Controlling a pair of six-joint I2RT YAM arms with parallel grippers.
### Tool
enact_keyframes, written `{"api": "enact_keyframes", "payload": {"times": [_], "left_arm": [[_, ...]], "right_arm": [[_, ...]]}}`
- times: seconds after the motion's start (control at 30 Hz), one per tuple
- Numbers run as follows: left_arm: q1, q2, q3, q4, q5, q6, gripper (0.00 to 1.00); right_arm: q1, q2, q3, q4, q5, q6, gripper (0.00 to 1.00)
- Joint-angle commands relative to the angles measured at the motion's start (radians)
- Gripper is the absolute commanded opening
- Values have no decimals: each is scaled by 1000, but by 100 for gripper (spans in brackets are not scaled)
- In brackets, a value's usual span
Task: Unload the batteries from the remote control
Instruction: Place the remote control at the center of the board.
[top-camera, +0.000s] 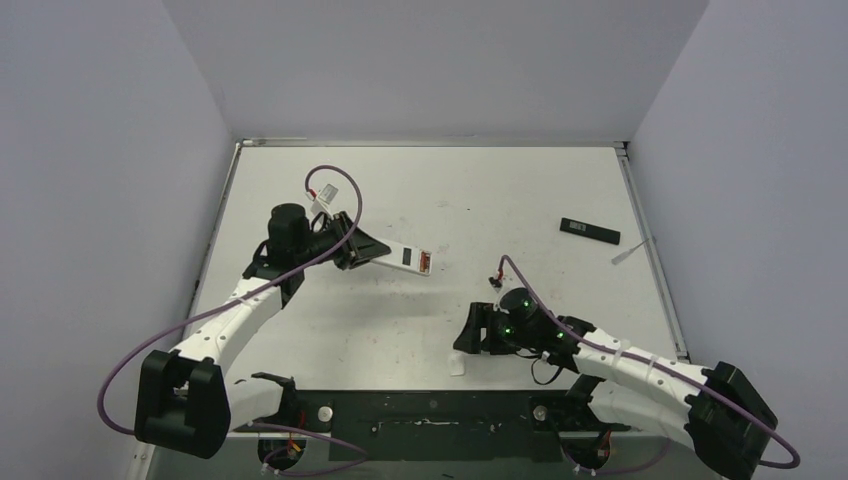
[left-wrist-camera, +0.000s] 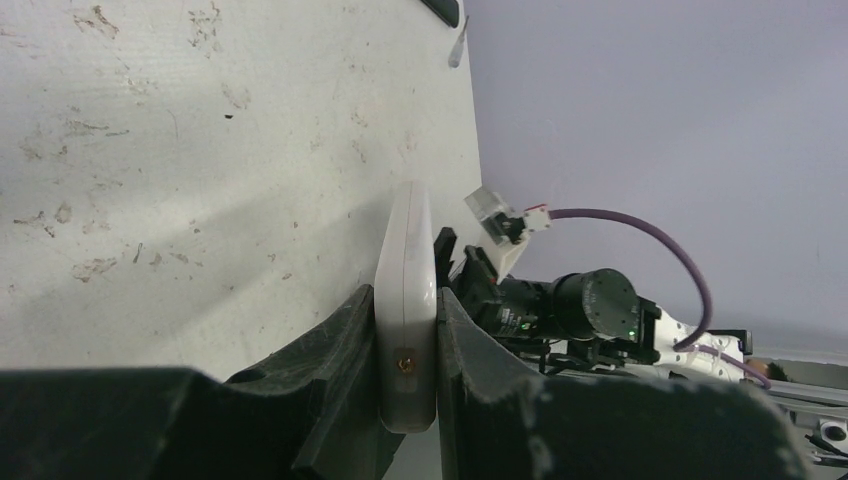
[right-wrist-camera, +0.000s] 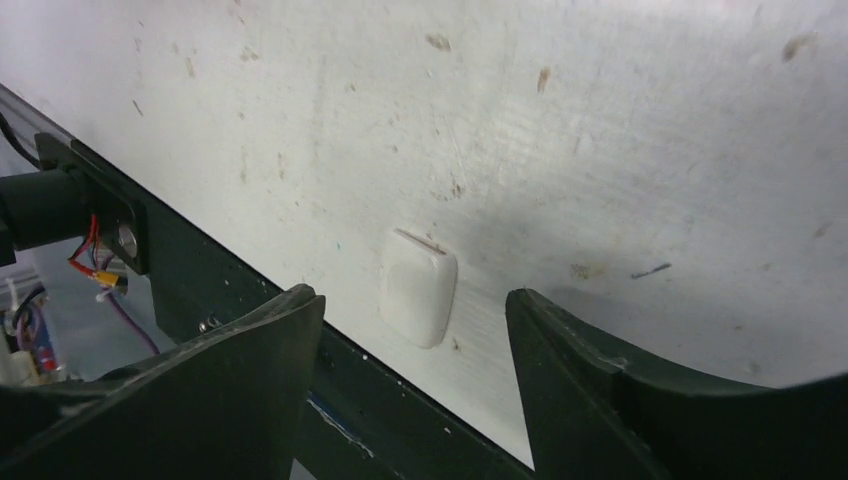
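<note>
My left gripper (top-camera: 362, 250) is shut on one end of a slim white remote control (top-camera: 406, 259) and holds it above the table, its open end pointing right. At that end a reddish-brown battery (top-camera: 425, 263) shows in the bay. In the left wrist view the remote (left-wrist-camera: 407, 320) stands edge-on between the fingers. My right gripper (top-camera: 468, 338) is open and empty, low over the table's near edge. A small white rounded plastic piece (right-wrist-camera: 418, 286) lies on the table between its fingers; it also shows in the top view (top-camera: 457, 363). The other batteries are not in view.
A black remote (top-camera: 589, 230) lies at the far right, with a thin white stick (top-camera: 630, 251) next to it. The dark front rail (top-camera: 430, 425) runs along the near edge between the arm bases. Walls close the table on three sides.
</note>
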Motion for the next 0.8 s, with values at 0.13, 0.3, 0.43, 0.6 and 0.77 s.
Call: {"api": "enact_keyframes", "payload": {"times": [0.13,0.3,0.43,0.6,0.77], "left_arm": [[-14,53,28,6,105,76,0],[-61,94,101,-120,141,169,0],[-81,100,116,-137,169,187,0],[-107,92,111,-76,208,153,0],[-135,114,119,-76,225,156,0]], "right_arm": [[8,-139,202,7,162,-333,79],[10,-112,287,108,115,-604,82],[11,-8,382,60,48,-771,82],[15,63,430,19,-86,-776,79],[40,99,433,55,-112,-765,74]]}}
